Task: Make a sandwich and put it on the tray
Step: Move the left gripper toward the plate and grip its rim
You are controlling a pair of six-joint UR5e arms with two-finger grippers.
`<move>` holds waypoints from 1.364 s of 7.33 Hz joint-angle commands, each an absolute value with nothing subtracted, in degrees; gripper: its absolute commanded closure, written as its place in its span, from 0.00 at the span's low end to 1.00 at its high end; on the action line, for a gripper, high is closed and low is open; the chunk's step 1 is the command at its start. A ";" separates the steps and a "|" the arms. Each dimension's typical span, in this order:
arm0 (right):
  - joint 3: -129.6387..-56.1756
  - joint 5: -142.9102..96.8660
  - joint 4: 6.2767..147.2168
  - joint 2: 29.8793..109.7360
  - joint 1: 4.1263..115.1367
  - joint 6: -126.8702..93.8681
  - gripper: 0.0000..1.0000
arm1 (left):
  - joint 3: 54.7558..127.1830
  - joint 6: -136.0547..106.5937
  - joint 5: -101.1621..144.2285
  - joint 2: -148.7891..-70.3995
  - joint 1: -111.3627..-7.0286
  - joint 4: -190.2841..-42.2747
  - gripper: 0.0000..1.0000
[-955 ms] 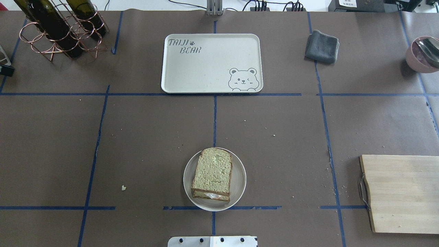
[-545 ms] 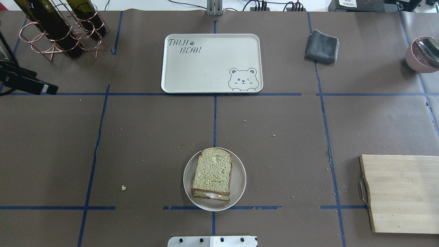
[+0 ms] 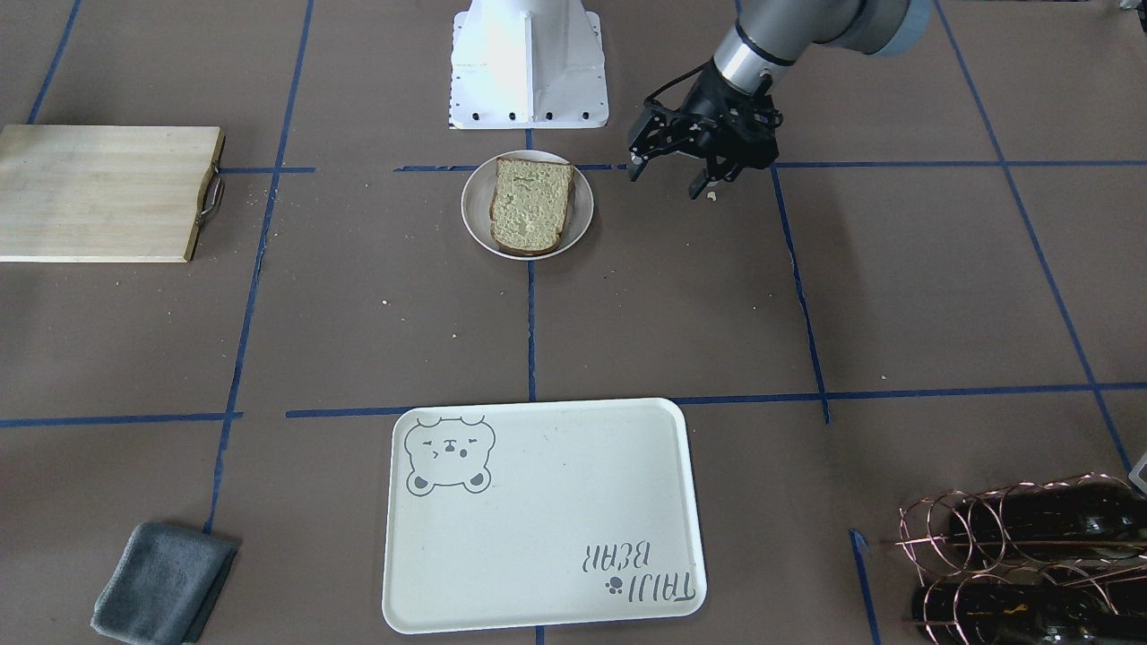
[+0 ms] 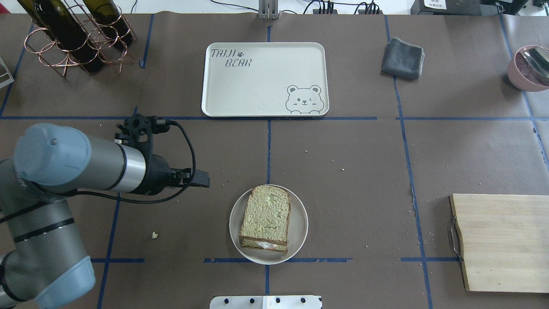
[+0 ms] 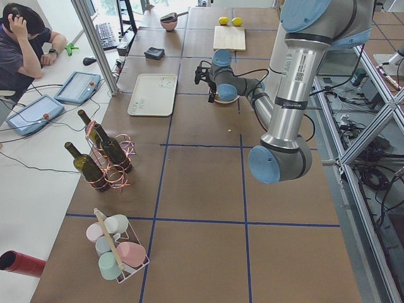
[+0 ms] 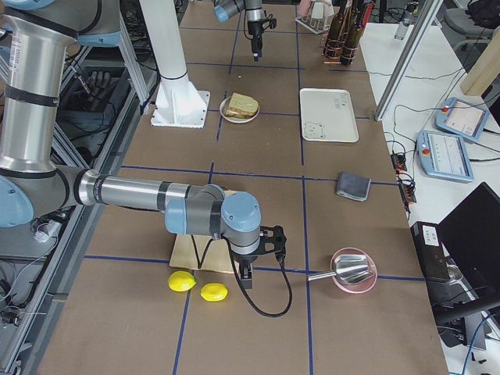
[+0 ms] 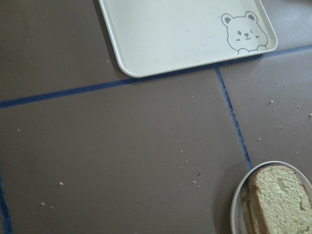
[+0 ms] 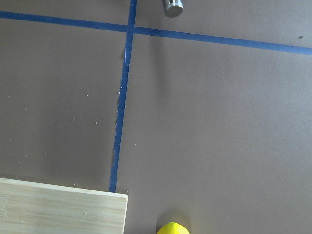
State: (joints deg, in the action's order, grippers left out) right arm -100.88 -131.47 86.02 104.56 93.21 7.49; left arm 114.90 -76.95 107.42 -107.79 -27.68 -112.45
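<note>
The sandwich (image 4: 266, 216), two yellowish bread slices with dark crusts and white egg showing between them at the near edge, lies on a small round white plate (image 4: 301, 223). It also shows in the front view (image 3: 530, 204) and at the left wrist view's lower right corner (image 7: 279, 201). The cream tray (image 4: 257, 81) with a bear face lies bare at the far middle (image 3: 538, 511). My left gripper (image 3: 668, 179) is open and empty above the table, to the plate's left (image 4: 205, 179). My right gripper (image 6: 244, 280) hangs by the cutting board, empty; I cannot tell whether it is open or closed.
A wooden cutting board (image 4: 502, 240) lies at the near right, with two lemons (image 6: 181, 281) beside it. A grey cloth (image 4: 403, 58) and a pink bowl with a spoon (image 4: 529, 68) are at the far right. A copper rack with wine bottles (image 4: 73, 34) stands at the far left.
My left arm has swung in from the left edge of the overhead view; its gripper now hangs just left of the plate. The sandwich, plate and tray have not moved.
</note>
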 commanded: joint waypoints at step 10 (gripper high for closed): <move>-100.72 -129.73 85.61 104.50 93.52 7.56 0.00 | 101.35 -86.22 99.93 -111.97 -18.90 -123.22 0.51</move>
State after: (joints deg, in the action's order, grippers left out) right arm -100.73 -129.80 85.66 104.53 93.51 7.56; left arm 101.77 -86.25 99.92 -111.96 -18.95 -123.19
